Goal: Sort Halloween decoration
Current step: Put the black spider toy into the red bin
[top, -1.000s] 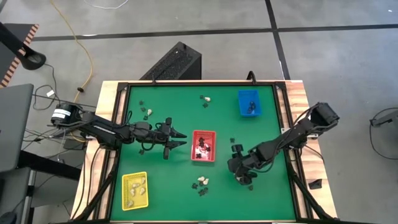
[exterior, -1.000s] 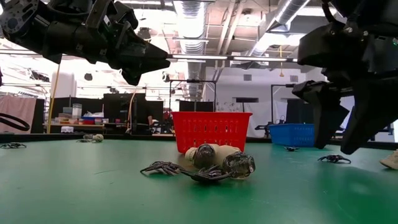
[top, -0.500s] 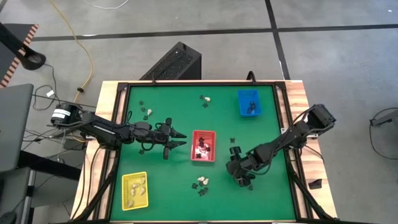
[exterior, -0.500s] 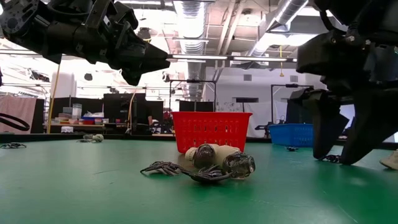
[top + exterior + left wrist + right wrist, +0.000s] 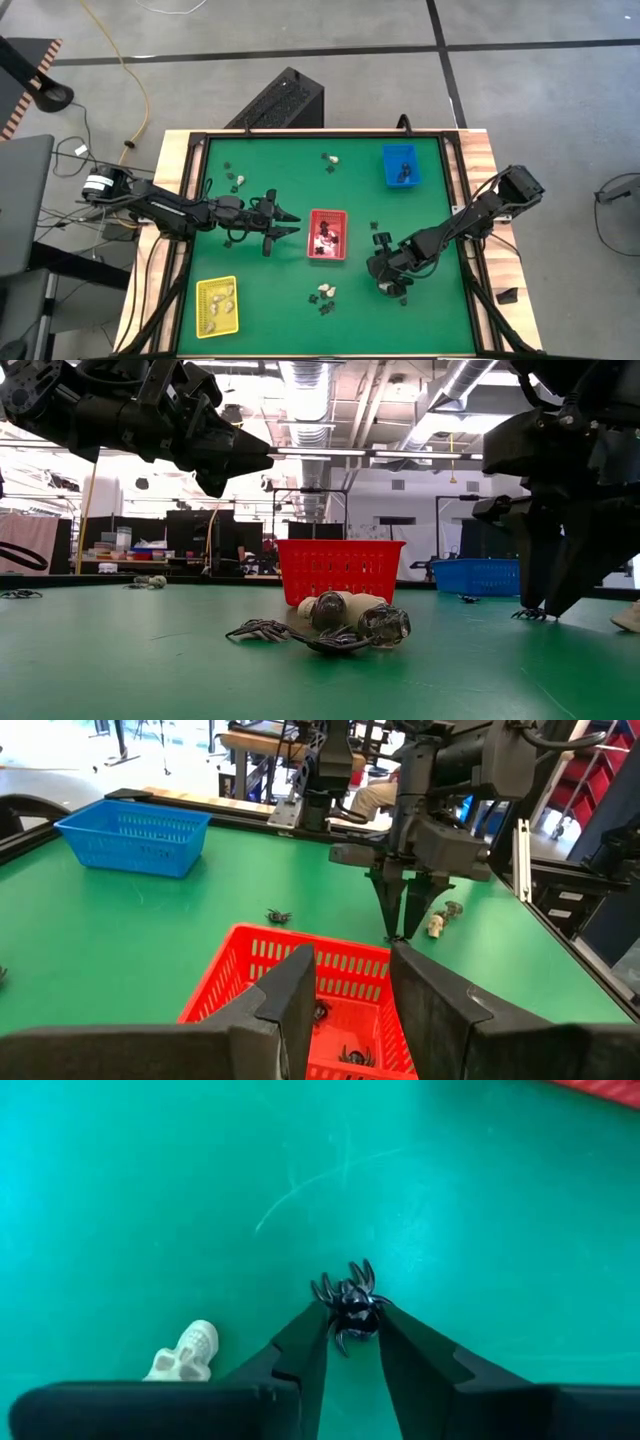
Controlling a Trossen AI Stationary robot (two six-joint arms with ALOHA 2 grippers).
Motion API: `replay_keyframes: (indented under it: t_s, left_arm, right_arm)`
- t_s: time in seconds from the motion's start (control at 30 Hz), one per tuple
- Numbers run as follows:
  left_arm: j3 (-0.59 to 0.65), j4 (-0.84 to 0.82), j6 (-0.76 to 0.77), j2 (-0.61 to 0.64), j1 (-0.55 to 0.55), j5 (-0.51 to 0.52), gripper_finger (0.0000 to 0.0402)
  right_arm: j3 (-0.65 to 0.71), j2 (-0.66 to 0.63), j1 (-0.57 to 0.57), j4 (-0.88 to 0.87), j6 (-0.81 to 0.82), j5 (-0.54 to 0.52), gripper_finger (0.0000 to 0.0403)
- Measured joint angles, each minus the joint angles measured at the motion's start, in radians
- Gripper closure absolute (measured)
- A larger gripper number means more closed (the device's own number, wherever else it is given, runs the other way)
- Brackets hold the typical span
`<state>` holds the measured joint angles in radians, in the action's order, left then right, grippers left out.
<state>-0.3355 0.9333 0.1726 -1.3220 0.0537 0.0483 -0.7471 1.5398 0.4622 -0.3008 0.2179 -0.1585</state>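
A black spider (image 5: pixel 350 1308), one piece of the Halloween decoration, lies on the green table right of the red tray (image 5: pixel 327 235). My right gripper (image 5: pixel 351 1320) slants down onto it with a finger on each side; it also shows in the high view (image 5: pixel 392 285) and the low view (image 5: pixel 545 608). A cream skull (image 5: pixel 188 1352) lies on the table beside it. My left gripper (image 5: pixel 350 1005) hovers open and level, left of the red tray (image 5: pixel 300 970), with nothing between its fingers. My right gripper holds its two fingertips part open around the spider's body (image 5: pixel 352 1316). The fingers slant down from above. The spider's legs (image 5: pixel 340 1285) spread past the tips, and it still lies on the table.
A blue tray (image 5: pixel 400 165) stands at the far right and a yellow tray (image 5: pixel 217 305) at the near left, both holding pieces. A small heap of cream and black pieces (image 5: pixel 330 628) lies near the front edge. More pieces lie at the far side (image 5: pixel 330 160) and the far left (image 5: pixel 235 182).
My right gripper's fingers stood half open low over the table and have partly closed around the black spider. The spider has stayed on the table.
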Motion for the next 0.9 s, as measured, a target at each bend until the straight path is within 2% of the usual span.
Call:
replay_keyframes:
  t_s: [0.2,0.6,0.9]
  left_arm:
    - [0.0,0.0,0.0,0.0,0.0,0.0,0.0283]
    - [0.0,0.0,0.004,0.0,0.0,0.0,0.0283]
    - [0.0,0.0,0.005,0.0,0.0,0.0,0.0283]
  right_arm:
    - [0.0,0.002,0.0,0.001,0.025,0.0,0.0266]
    - [-0.001,0.002,0.0,0.001,0.047,-0.023,0.0195]
    - [-0.001,0.003,0.0,0.008,0.046,0.0,0.02]
